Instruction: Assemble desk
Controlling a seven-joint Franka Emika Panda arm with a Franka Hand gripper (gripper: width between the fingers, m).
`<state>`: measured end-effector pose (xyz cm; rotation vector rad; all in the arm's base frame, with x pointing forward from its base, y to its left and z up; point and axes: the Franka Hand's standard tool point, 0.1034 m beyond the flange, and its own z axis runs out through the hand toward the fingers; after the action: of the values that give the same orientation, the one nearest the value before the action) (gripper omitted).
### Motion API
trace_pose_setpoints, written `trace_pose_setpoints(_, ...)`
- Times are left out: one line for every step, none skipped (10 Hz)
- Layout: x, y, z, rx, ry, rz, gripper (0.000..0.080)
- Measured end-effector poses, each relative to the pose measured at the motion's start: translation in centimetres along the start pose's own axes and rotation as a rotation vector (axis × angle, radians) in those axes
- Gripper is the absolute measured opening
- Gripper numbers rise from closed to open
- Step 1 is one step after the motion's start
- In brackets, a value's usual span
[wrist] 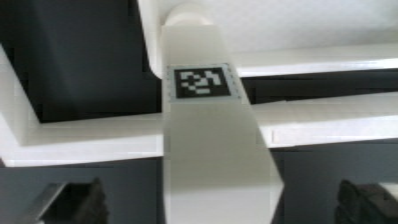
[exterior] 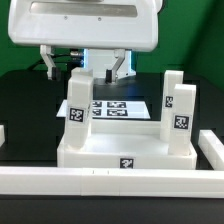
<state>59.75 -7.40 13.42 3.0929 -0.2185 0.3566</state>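
Note:
The white desk tabletop (exterior: 100,150) lies with its legs pointing up, near the front of the table. Four white legs stand on it: two on the exterior view's left (exterior: 77,100) and two on the right (exterior: 172,92) (exterior: 184,118). My gripper (exterior: 96,66) hangs open just above and behind a left leg. In the wrist view that leg (wrist: 210,120), with its square tag, runs lengthwise between my gripper (wrist: 217,205) and beyond. Both dark fingertips (wrist: 71,200) stand well clear of the leg's sides. Nothing is gripped.
The marker board (exterior: 112,107) lies flat behind the tabletop. Long white border bars run along the front (exterior: 90,182), the exterior view's right (exterior: 212,150) and the left edge (exterior: 3,135). The table surface is black.

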Motion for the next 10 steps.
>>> trace_pose_setpoints(-0.6, -0.3, 0.4, 0.018, -0.103, -0.003, 0.0648)
trace_pose_setpoints(-0.4, -0.3, 0.5, 0.023, -0.173, -0.011, 0.0648)
trace_pose_setpoints(-0.4, -0.1, 0.8, 0.028, -0.230, -0.011, 0.0648)
trace_pose_setpoints(-0.2, 0.1, 1.2, 0.024, -0.243, -0.012, 0.0648)
trace_pose_setpoints(-0.4, 0.4, 1.5, 0.019, -0.235, -0.013, 0.0648)
trace_pose_setpoints(-0.4, 0.5, 1.5, 0.018, -0.236, -0.012, 0.0648)
trace_pose_setpoints(-0.4, 0.5, 1.5, 0.018, -0.235, -0.012, 0.0617)
trace_pose_setpoints(-0.4, 0.5, 1.5, 0.018, -0.234, -0.012, 0.0617)
trace_pose_setpoints(-0.4, 0.5, 1.5, 0.018, -0.234, -0.012, 0.0437)
trace_pose_setpoints(-0.4, 0.5, 1.5, 0.018, -0.234, -0.012, 0.0437)
